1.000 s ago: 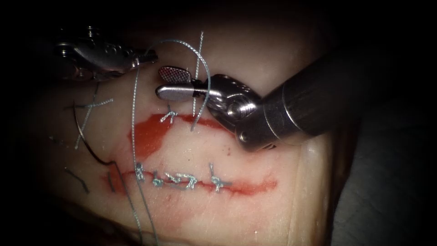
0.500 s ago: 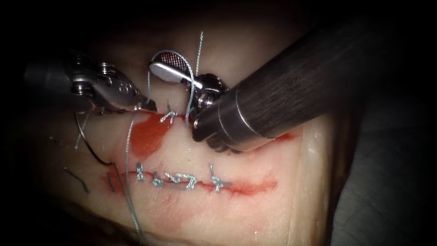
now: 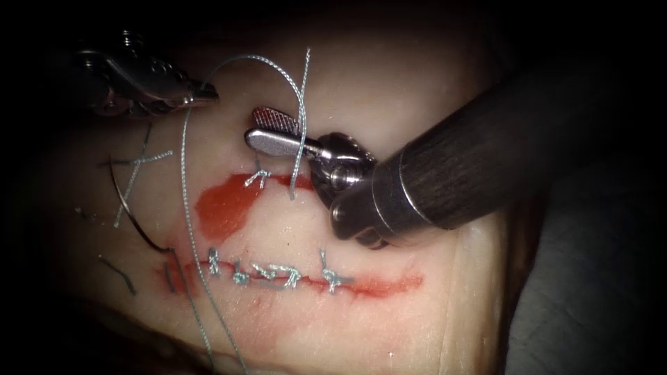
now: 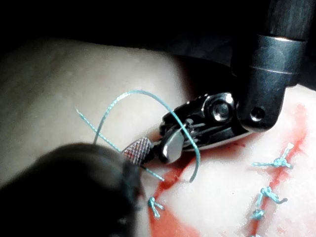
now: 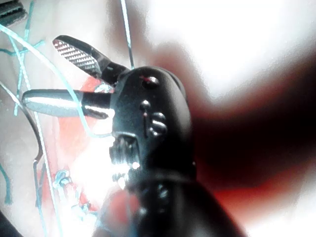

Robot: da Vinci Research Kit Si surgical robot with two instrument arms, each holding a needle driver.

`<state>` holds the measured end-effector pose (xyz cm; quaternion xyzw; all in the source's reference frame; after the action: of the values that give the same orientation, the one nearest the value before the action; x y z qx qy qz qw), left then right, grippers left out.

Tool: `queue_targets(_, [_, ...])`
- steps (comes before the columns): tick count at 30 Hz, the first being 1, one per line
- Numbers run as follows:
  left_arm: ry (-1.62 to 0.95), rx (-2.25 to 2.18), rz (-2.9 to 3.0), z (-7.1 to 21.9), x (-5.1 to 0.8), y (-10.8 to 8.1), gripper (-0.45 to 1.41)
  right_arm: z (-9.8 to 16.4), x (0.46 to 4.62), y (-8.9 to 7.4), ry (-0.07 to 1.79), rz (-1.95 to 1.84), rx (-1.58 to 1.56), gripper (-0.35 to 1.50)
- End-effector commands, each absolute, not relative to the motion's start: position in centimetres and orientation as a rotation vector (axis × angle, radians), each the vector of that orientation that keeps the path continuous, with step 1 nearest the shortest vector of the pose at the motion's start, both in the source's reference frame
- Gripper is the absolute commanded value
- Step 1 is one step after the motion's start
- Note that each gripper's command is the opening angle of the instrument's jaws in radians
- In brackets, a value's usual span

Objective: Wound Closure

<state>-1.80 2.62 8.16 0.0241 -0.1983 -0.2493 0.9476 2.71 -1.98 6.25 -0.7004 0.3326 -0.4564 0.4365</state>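
Two grippers: left gripper [image 3: 208, 92] pinches braided thread [image 3: 185, 173]; right gripper [image 3: 267, 128] agape.

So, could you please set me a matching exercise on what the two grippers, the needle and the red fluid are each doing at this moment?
Things:
1. left gripper
2. right gripper
3. needle
4. red fluid

States:
A. open, with the thread draped over it
B. lying on the tissue to the left of the cuts, held by neither gripper
C. shut on the thread
D. pooled at the left end of the upper cut

Pairs: 1-C, 2-A, 3-B, 4-D
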Motion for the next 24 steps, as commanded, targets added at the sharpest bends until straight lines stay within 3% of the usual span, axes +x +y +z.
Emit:
queue_targets(1, [-0.405, 0.043, -0.500, 8.25, -1.87, 2.66, -0.45, 6.28, 2.82, -2.01, 0.850, -1.138, -1.750, 0.61])
queue_targets(9, [-0.477, 0.139, -0.334, 8.51, -2.05, 2.48, -0.45, 6.20, 2.87, -2.00, 0.872, -1.166, -1.860, 0.49])
queue_targets(11, [-0.465, 0.162, -0.305, 8.51, -2.08, 2.43, -0.45, 6.15, 2.87, -1.98, 0.837, -1.165, -1.888, 0.37])
queue_targets(19, [-0.465, 0.219, -0.229, 8.47, -2.13, 2.28, -0.45, 6.02, 2.91, -1.89, 0.631, -1.141, -1.930, 0.22])
queue_targets(24, [-0.460, 0.232, -0.171, 8.41, -2.16, 2.20, -0.45, 6.00, 2.93, -1.90, 0.639, -1.197, -1.968, 0.25])
